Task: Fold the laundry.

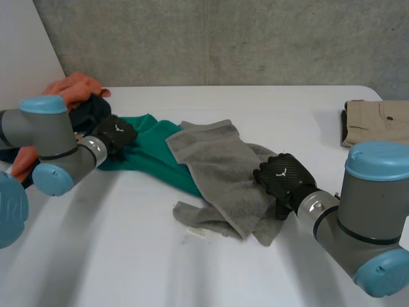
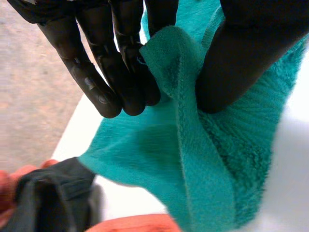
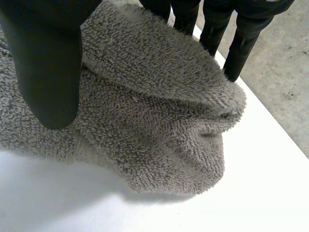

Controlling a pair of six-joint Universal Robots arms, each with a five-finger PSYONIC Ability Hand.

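Nearest, the right arm (image 1: 364, 224) is reaching in over the near right part of the desk (image 1: 128, 256), and the right hand (image 1: 284, 176) is sitting on the right edge of the grey towel (image 1: 217, 166). In the right wrist view its thumb is pressing on one side of a raised fold of that towel (image 3: 154, 135) and its fingers (image 3: 241, 43) are standing behind the other side, so it is pinching the fold. The grey towel is lying rumpled at mid-desk, its left part overlapping the green towel (image 1: 150, 150), with a small white tag (image 1: 197, 233) showing at its near edge. The green towel is lying spread on the desk just left of it. The left arm (image 1: 57, 147) is coming in from the left, and the left hand (image 1: 115, 133) is gripping the green towel's left end. In the left wrist view its fingers (image 2: 101, 72) are pressed together on one side of an upstanding green fold (image 2: 217, 159), thumb on the other, pinching it. Beyond that hand a dark garment (image 1: 89, 112) and an orange garment (image 1: 73, 89) are lying heaped at the far left corner. At the far right edge, well apart, a folded beige garment (image 1: 377, 121) is lying.
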